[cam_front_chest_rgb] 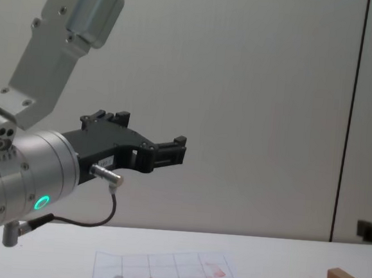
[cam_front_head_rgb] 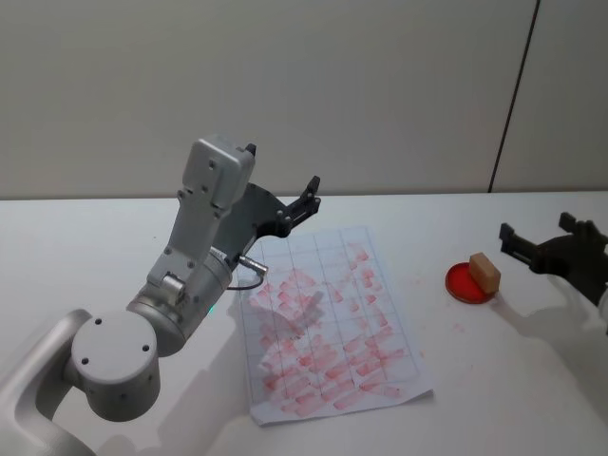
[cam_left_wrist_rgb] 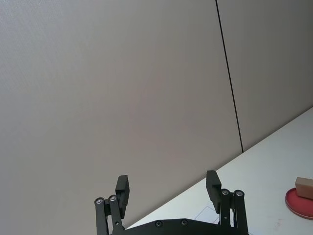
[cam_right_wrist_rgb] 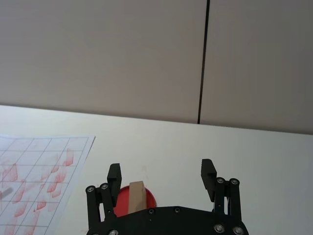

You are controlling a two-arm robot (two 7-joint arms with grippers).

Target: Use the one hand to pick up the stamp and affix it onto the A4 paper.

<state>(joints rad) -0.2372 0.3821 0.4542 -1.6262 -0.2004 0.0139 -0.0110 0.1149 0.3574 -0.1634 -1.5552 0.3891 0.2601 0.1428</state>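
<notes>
The left arm [cam_front_head_rgb: 195, 275] is silver-grey, made of thick rounded joints and a boxy upper housing [cam_front_chest_rgb: 81, 2]. A small green light [cam_front_chest_rgb: 41, 202] glows on 1 joint, and a thin black cable [cam_front_chest_rgb: 96, 221] loops out from a silver plug [cam_front_chest_rgb: 106, 174]. The left gripper [cam_left_wrist_rgb: 167, 180] is matte black, with 2 squared fingers [cam_left_wrist_rgb: 212, 183] on paired link bars [cam_left_wrist_rgb: 113, 215] pinned by silvery screws [cam_left_wrist_rgb: 225, 193]. The right gripper [cam_right_wrist_rgb: 161, 167] has the same black build.
</notes>
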